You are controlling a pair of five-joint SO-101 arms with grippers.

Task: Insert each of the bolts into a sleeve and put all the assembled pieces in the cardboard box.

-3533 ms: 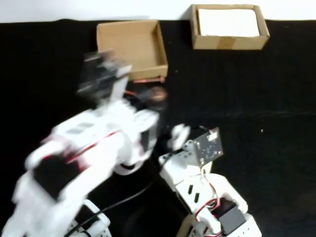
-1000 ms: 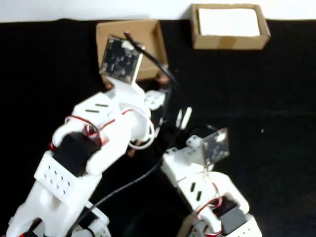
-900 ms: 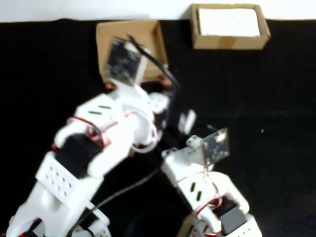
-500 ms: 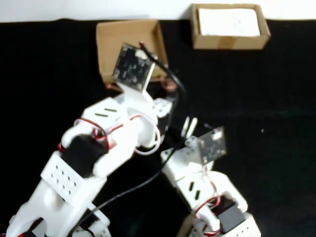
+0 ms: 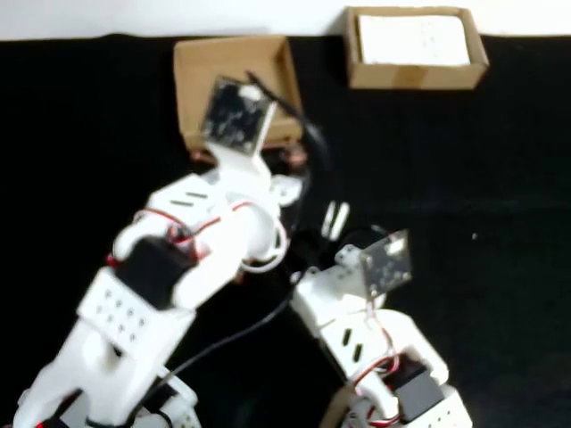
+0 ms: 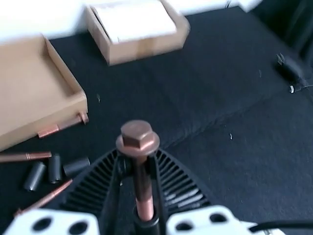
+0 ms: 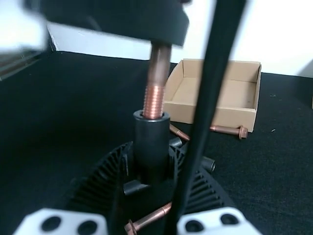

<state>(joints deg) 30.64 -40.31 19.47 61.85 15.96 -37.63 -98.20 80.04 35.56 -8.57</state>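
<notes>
Left gripper [image 6: 138, 169]: my fingers are clamped on the shank of a copper bolt [image 6: 138, 147]. The bolt stands upright between the jaws, hex head on the end away from the sleeve.

Right gripper [image 7: 151, 169]: fingers closed around a black sleeve [image 7: 151, 134], held upright. In the right wrist view the bolt's threaded end sits in the mouth of the sleeve, with most of the shank outside it. How deep the tip goes, I cannot tell. A black cable [image 7: 205, 107] passes just to the right of the sleeve.

In the high view both grippers meet over the middle of the black table [image 5: 482, 178], just in front of the open cardboard box [image 5: 236, 85].

Loose parts on the table by that box:
- one bolt by the box wall [image 6: 61, 126]
- two more bolts [image 6: 24, 156] [image 6: 44, 198] nearer me
- three black sleeves [image 6: 54, 168] lying between those two bolts

A second cardboard box with a white sheet inside [image 5: 415, 45] stands at the far edge of the table, apart from the first.
</notes>
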